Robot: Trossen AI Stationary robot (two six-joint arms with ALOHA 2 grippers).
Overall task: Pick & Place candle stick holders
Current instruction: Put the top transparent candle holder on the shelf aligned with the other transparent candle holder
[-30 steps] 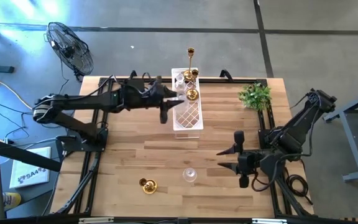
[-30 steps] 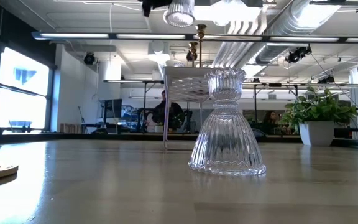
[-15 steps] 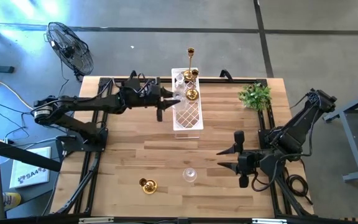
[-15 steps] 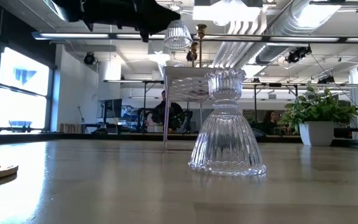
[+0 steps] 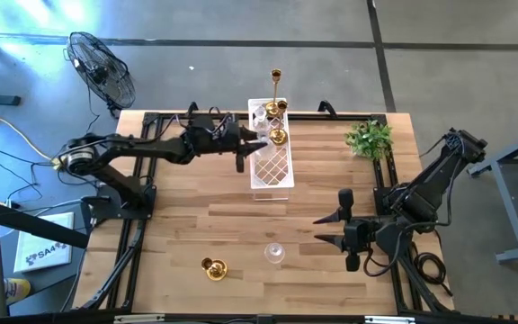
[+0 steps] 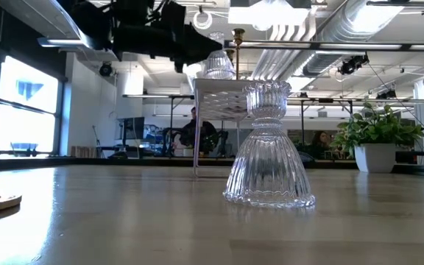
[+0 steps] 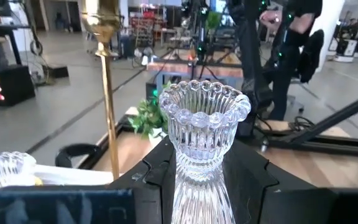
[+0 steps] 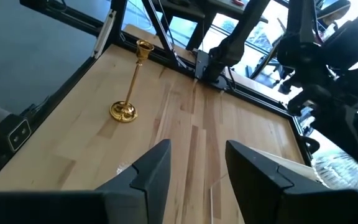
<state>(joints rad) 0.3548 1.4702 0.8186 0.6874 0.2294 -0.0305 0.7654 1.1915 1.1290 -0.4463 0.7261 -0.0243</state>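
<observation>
Glass candle stick holder [image 7: 202,134] sits gripped in our left fingers [image 7: 160,171] above the white tray [image 5: 272,171], while our right fingers [image 8: 157,165] wait open.

Bright, even indoor light on my feeds, with a few soft spots.

From overhead I get a well-lit worktop [image 5: 241,216] with only faint shadows under the arms. At table height, ceiling strip lights [image 6: 271,15] blow out to white and the window [image 6: 20,103] glares; the near clear glass holder [image 6: 269,147] is crisp, the room behind hazy. On my left wrist feed the held glass holder [image 7: 202,134] is sharp, the background soft.
</observation>
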